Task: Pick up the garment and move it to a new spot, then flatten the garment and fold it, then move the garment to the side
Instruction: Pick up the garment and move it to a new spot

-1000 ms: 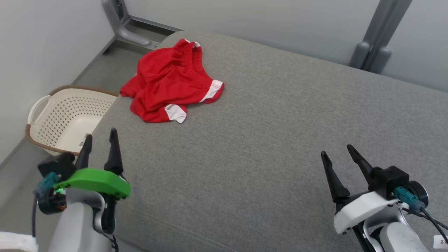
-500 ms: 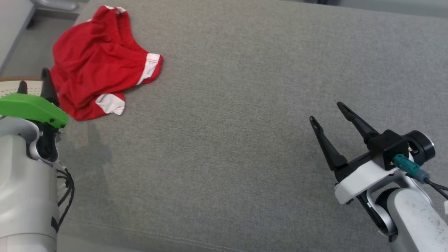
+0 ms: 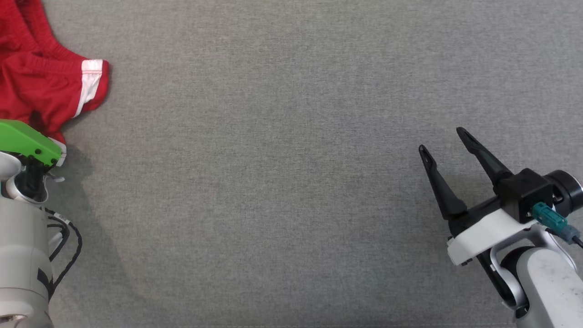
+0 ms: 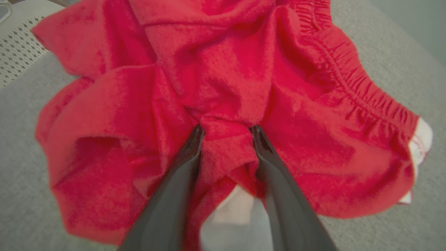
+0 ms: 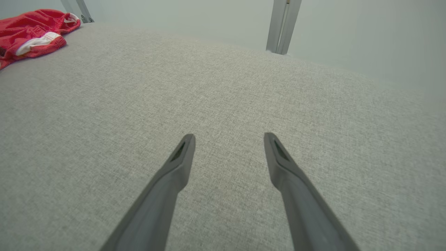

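Garment point(image 3: 41, 86) cut off at the left edge — left tool point(image 4: 227, 129) tips buried in its folds

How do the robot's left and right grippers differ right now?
The left gripper straddles a fold of the red shorts; the right gripper hangs over bare grey cushion. The left gripper wears a green cover, the right gripper a white cover. Both have two long dark fingers, spread apart.

The garment point(image 4: 226, 80) is soft matt cloth, the cushion point(image 3: 291, 182) coarse woven fabric, the left hand point(image 4: 227, 129) glossy.
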Tool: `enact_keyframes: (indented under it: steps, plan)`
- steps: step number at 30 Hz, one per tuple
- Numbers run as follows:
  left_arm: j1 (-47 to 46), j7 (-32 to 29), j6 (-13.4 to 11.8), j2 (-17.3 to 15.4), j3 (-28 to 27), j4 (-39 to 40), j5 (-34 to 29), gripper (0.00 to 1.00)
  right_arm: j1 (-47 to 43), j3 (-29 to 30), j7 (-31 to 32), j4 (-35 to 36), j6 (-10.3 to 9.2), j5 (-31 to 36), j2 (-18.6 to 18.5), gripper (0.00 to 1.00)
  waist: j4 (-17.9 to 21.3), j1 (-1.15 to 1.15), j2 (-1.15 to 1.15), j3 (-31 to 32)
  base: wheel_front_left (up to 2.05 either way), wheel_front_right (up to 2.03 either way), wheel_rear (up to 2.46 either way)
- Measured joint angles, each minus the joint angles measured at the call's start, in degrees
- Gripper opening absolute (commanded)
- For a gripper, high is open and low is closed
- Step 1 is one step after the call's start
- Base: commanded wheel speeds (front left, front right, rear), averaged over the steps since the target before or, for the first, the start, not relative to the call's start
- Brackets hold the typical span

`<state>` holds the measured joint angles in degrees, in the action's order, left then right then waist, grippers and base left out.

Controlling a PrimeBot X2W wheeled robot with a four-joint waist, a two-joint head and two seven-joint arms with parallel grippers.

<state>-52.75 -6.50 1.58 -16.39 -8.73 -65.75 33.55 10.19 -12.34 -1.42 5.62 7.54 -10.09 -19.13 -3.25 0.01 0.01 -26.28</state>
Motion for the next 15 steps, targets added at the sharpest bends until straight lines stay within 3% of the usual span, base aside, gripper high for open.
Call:
enact_keyframes:
  steps: [7, 15]
  plan:
    - [-0.13, 1.23, 1.27, -3.04, 3.10, 1.22, -2.79, 0.00, -0.79, -1.45, -2.04, -3.60, 0.00, -0.97, 2.11, 1.00, 1.46, 0.00, 0.00, 3.09, 0.00, 0.00, 0.00]
    - [-3.67, 1.71, 3.78, -5.21, 8.78, 10.38, -6.92, 0.00, -1.97, -3.25, -4.86, -8.93, 0.00, -2.60, 4.90, 1.00, 1.32, 0.00, 0.00, 11.22, 0.00, 0.00, 0.00]
